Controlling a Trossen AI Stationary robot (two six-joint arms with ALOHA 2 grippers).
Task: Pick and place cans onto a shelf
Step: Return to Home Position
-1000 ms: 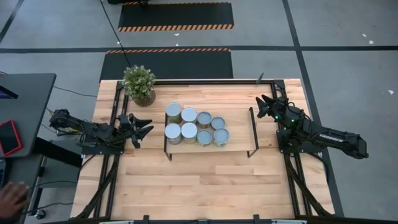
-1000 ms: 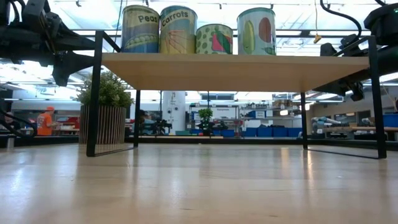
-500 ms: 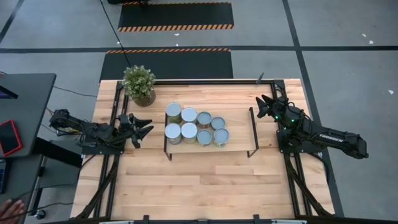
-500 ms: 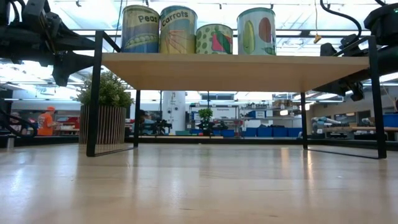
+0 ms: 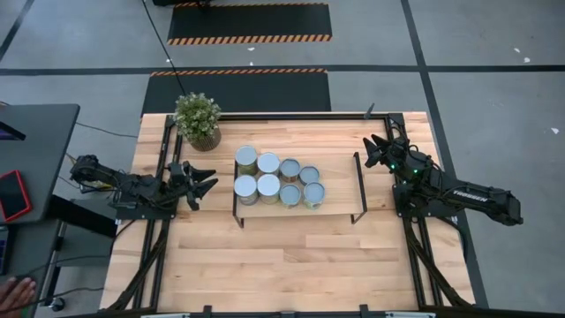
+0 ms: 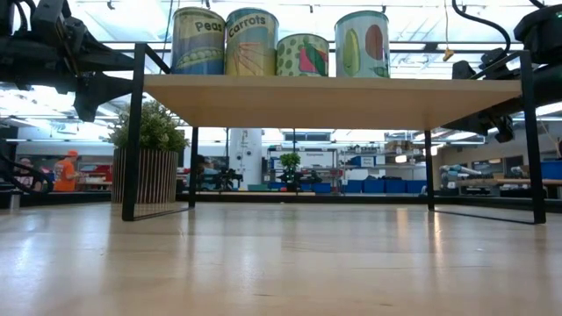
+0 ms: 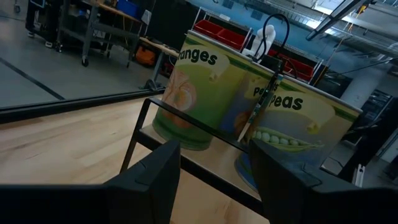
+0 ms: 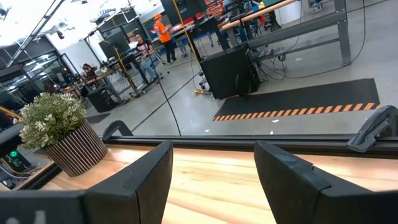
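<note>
Cans [image 5: 275, 183], apparently eight, on shelf [image 5: 340, 193]; left pincer [image 5: 210, 179], right pincer [image 5: 370, 148] open.

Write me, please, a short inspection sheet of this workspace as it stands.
Surface: light wooden table, no spills seen.
Job's things: eight cans upright in two rows of four on the shelf, bunched towards its left end.
Clutter: potted plant at the far left corner, off the shelf.
Grippers: left gripper beside the shelf's left end, fingers open, holding nothing; right gripper past its right end, fingers open, holding nothing.
Cables: one dark cable across the floor behind the table.
Surroundings: striped floor mats behind; a dark desk and a person's hand to the left.
</note>
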